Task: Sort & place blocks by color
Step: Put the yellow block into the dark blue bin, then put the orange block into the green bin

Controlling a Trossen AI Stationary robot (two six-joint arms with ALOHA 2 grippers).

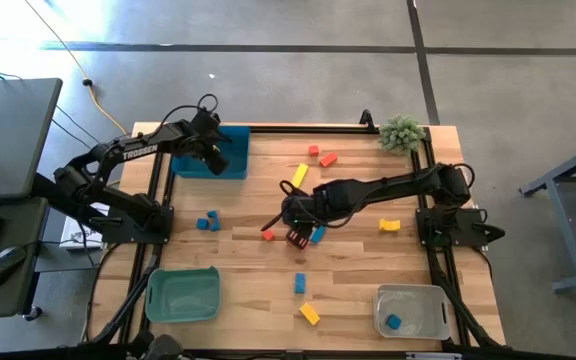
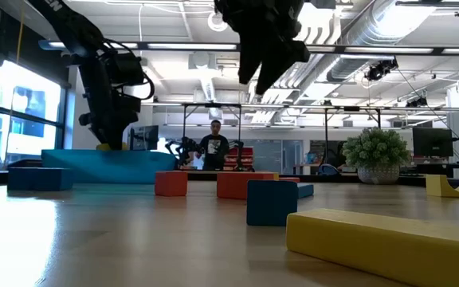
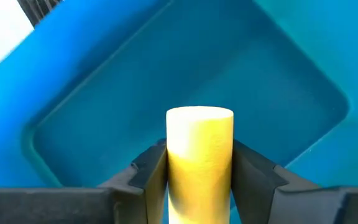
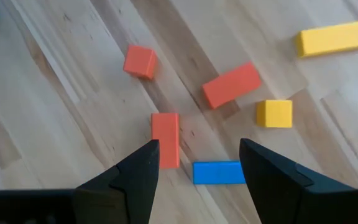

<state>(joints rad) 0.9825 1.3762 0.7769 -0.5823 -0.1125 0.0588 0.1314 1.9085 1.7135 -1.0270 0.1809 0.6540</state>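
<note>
My left gripper (image 3: 199, 171) is shut on a yellow block (image 3: 199, 134) and hangs over the blue tray (image 1: 230, 165) at the table's far left. My right gripper (image 4: 197, 163) is open and hovers above the table's middle (image 1: 297, 237). Below it a red-orange block (image 4: 165, 140) lies flat by one finger and a blue block (image 4: 219, 173) lies flat between the fingers. More red-orange blocks (image 4: 231, 84), a yellow cube (image 4: 274, 113) and a yellow bar (image 4: 340, 37) lie beyond. My left gripper pinches the yellow block between its two fingers (image 3: 151, 171), each on one long side (image 3: 179, 162). The block's free end (image 3: 199, 115) sticks out past the fingertips. The fingers point down from above, and the block is lifted clear over the blue tray's floor.
A green tray (image 1: 182, 295) sits at the near left. A clear tray (image 1: 420, 298) at the near right holds one blue block (image 1: 394, 322). Loose blocks lie scattered: blue (image 1: 208, 221), yellow (image 1: 310, 313), a yellow arch (image 1: 389, 226). A small plant (image 1: 401, 131) stands at the far right corner.
</note>
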